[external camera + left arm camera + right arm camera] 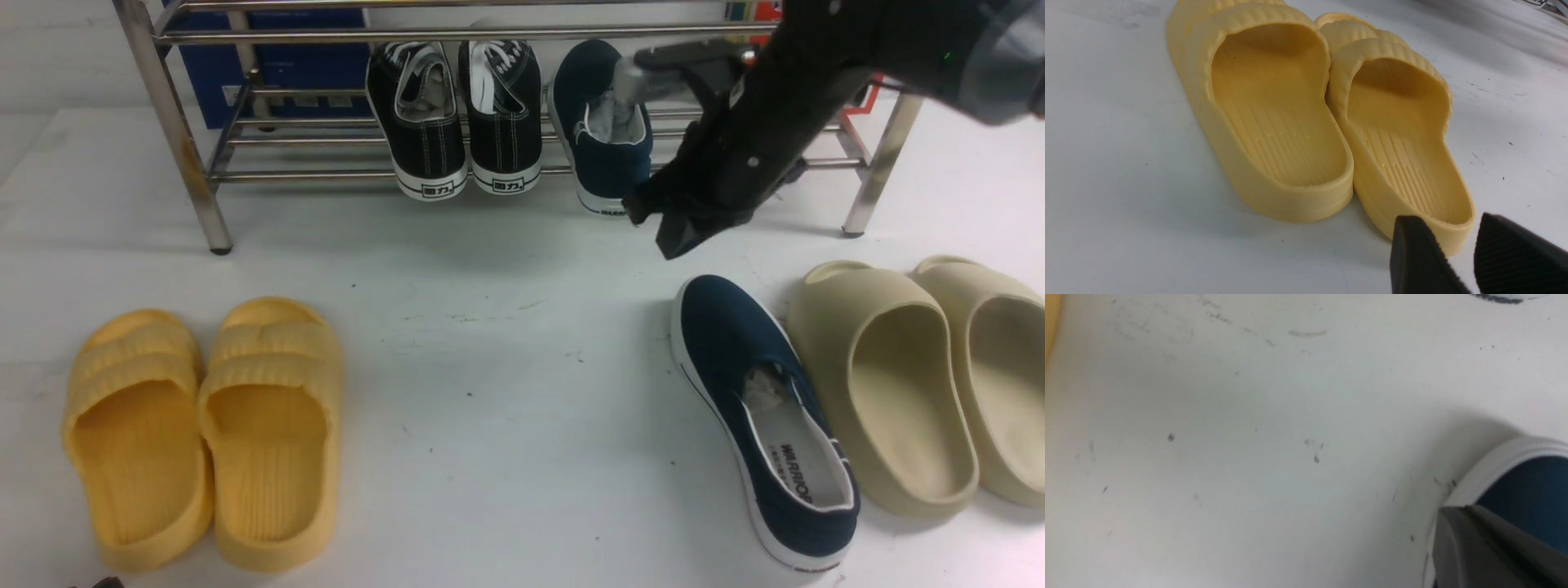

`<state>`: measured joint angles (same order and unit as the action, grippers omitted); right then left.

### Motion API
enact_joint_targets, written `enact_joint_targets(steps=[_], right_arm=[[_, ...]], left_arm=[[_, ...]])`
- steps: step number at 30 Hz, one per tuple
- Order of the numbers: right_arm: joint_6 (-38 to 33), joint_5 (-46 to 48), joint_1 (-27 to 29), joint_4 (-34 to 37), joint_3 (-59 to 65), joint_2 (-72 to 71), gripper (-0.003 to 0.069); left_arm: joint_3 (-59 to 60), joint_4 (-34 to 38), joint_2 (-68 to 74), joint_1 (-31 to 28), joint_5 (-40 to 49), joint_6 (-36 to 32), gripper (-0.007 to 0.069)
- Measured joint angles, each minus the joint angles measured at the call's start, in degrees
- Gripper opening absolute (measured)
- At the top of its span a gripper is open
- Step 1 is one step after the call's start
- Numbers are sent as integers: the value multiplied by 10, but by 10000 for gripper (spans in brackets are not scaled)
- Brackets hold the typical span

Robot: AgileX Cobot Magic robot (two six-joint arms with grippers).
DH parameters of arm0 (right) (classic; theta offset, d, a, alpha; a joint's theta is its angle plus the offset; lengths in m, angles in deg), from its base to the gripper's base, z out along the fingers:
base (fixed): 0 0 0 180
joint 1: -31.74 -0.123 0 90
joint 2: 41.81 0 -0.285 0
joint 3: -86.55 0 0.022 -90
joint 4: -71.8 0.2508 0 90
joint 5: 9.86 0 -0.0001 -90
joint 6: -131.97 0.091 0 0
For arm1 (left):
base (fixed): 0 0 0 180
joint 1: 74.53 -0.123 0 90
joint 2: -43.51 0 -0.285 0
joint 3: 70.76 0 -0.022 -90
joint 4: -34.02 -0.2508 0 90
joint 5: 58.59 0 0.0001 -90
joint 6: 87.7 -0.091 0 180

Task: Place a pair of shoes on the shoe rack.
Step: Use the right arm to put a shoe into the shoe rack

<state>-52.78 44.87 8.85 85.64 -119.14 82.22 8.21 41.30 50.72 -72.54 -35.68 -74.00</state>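
One navy slip-on shoe (606,159) leans toe-up on the lower bars of the steel shoe rack (457,34), right of two black sneakers. The other navy shoe (735,343) lies on the table, its "WARRIOR" insole showing. My right gripper (673,238) hangs just above and behind that shoe's toe, in front of the rack, shut with nothing in it. The right wrist view shows its closed fingertips (1457,516) over the shoe's white toe rim (1502,457). My left gripper (1447,245) is open and empty, low beside the heel of a yellow slide (1404,134).
Black lace-up sneakers (457,122) fill the middle of the rack's lower bars. A pair of yellow slides (204,425) lies at the front left. Two beige slides (922,376) lie close beside the navy shoe on the table. A blue box (286,61) stands behind the rack.
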Motion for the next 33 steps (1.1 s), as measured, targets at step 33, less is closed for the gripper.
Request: enact_joint_targets(steps=[33], right_arm=[[12,-239,-1,13,-32,81,19]], left_arm=[[0,0,0,0,0,0,237]])
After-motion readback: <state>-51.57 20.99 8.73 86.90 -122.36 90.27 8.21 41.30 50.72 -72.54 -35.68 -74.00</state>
